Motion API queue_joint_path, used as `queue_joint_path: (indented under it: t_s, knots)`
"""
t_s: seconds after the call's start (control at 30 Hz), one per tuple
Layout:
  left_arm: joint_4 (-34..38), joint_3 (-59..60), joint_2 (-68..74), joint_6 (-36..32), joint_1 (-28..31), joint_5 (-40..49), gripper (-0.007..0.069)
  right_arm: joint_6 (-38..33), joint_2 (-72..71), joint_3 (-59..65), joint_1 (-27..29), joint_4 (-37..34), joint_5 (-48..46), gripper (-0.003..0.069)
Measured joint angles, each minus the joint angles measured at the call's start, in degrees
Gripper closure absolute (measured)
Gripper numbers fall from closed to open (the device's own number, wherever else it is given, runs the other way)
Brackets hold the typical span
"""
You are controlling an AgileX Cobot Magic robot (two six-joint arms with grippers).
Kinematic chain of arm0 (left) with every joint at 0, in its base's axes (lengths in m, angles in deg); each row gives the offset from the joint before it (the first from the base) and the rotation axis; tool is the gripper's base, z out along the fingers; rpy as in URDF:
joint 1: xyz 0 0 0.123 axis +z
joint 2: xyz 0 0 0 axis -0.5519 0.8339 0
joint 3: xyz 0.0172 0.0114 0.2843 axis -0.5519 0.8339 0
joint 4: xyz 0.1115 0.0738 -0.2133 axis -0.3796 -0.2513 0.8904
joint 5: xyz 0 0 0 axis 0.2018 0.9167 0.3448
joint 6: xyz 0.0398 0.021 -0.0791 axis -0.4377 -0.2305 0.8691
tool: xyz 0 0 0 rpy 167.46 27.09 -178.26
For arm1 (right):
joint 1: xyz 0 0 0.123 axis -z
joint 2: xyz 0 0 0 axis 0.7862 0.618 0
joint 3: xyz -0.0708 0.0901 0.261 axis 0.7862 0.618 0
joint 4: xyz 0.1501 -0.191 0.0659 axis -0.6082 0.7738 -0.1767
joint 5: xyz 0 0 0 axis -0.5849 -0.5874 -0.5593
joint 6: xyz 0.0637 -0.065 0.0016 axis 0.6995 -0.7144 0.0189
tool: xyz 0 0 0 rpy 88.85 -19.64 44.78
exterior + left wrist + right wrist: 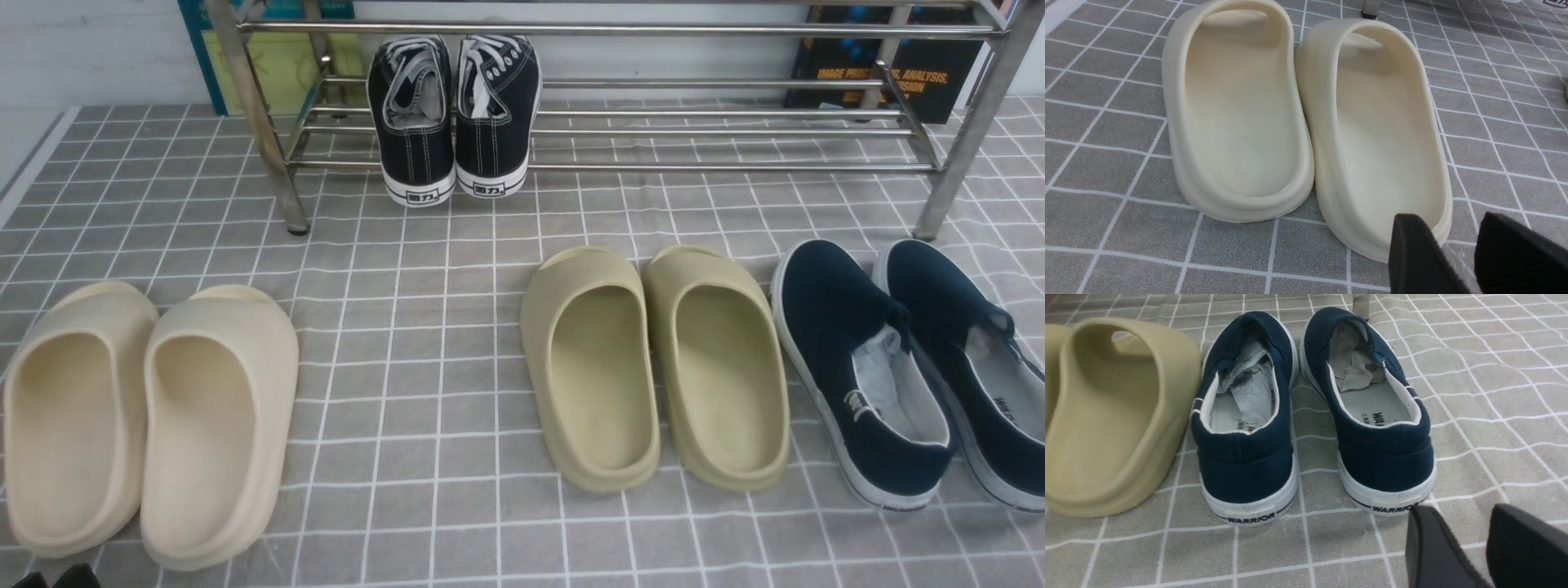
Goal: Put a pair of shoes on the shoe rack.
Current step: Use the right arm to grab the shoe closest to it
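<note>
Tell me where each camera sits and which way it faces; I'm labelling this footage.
Front: between the arms, facing forward at the shoe rack, black lace-ups, cream slides, olive slides, navy slip-ons; barely any robot shows.
Left wrist: on the left arm, behind the cream slides' heels; tips of the left hand show.
Right wrist: on the right arm, behind the navy slip-ons' heels; tips of the right hand show.
Shared: front also sees both wrists' shoes.
</note>
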Motion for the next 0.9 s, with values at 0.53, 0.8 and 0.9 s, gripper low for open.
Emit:
queue_joint_path:
  t_s: [0.53, 0.8, 0.9]
  knots:
    - [0.0, 0.0, 0.0, 0.0, 0.0, 0.0, 0.0386, 10.13, 0.0, 0.47, 0.0, -45.33, -0.55, 0.0415]
    - [0.0, 0.0, 0.0, 0.0, 0.0, 0.0, 0.0386, 4.28, 0.0, 0.47, 0.0, -46.06, 0.75, 0.0424]
    - [0.0, 0.0, 0.0, 0.0, 0.0, 0.0, 0.0386, 0.48, 0.0, -1.51, 0.0, -46.23, 0.18, 0.0454]
